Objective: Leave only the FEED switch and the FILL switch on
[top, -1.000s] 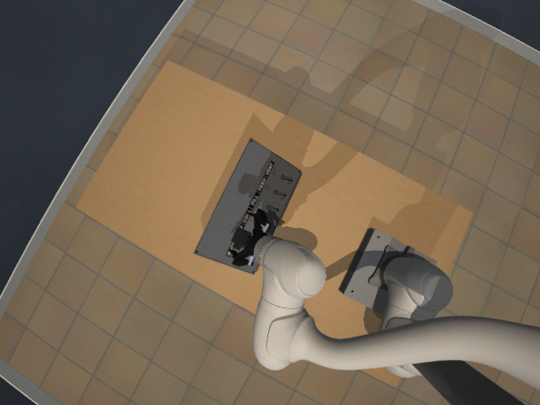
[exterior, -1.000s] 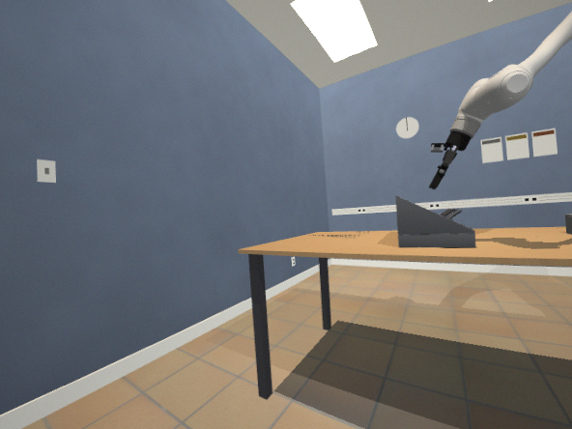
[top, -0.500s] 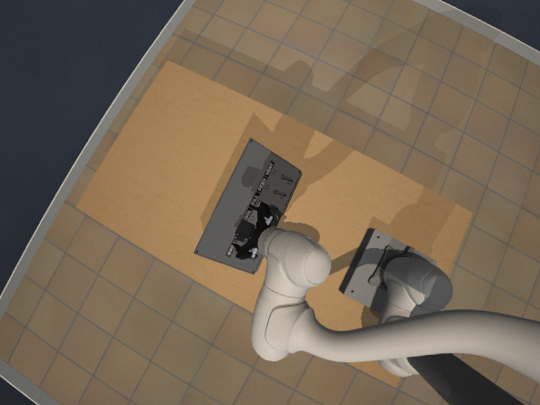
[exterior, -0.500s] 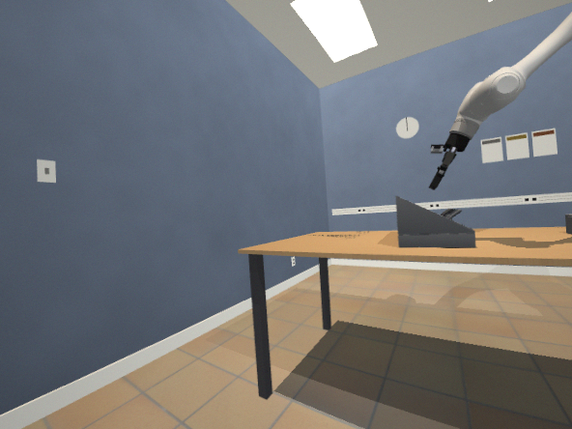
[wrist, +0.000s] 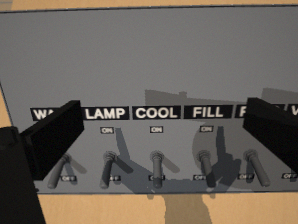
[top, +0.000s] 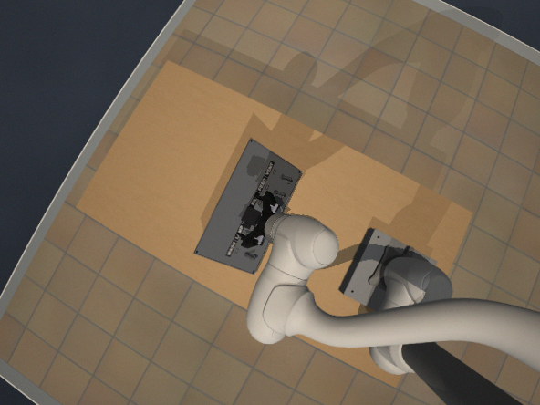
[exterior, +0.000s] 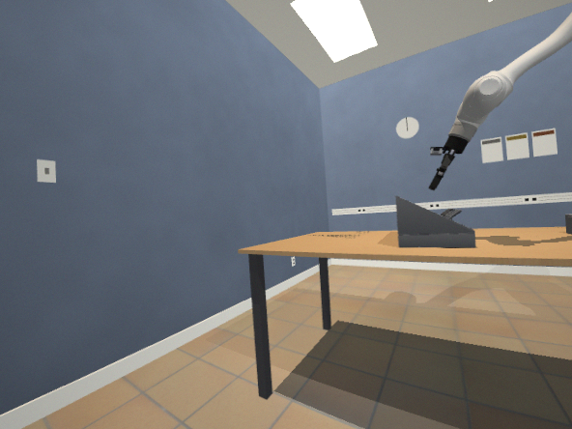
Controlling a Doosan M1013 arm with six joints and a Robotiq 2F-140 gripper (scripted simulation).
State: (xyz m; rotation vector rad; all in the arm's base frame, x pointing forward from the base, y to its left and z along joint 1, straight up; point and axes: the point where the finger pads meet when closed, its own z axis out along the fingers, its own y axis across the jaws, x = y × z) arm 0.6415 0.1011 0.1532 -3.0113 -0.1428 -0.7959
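Console [top: 230, 201] first: a grey wedge-shaped panel lying on the wooden table [top: 150, 173], its long axis running from the lower left to the upper right of the top view, roughly across the table's middle. From the side its sloped face [exterior: 430, 219] rises toward the left, the tall back edge facing away from the arm.

Along that face runs a row of toggle switches under white-on-black labels. The wrist view reads LAMP [wrist: 104, 113], COOL [wrist: 157, 113] and FILL [wrist: 208, 112]; the labels at either end are cut off by the fingers. Every lever in sight, the FILL switch [wrist: 205, 163] among them, leans down toward its OFF mark (the COOL lever [wrist: 157, 167] points almost straight down, the outer ones splay a little).

Above the row hangs the gripper [wrist: 165, 132], clear of the console, with its jaws spread fully apart and nothing between them; the dark fingers frame the LAMP-to-FILL stretch.

Beyond, the arm's base plate [top: 353, 269] sits near the table's right end.
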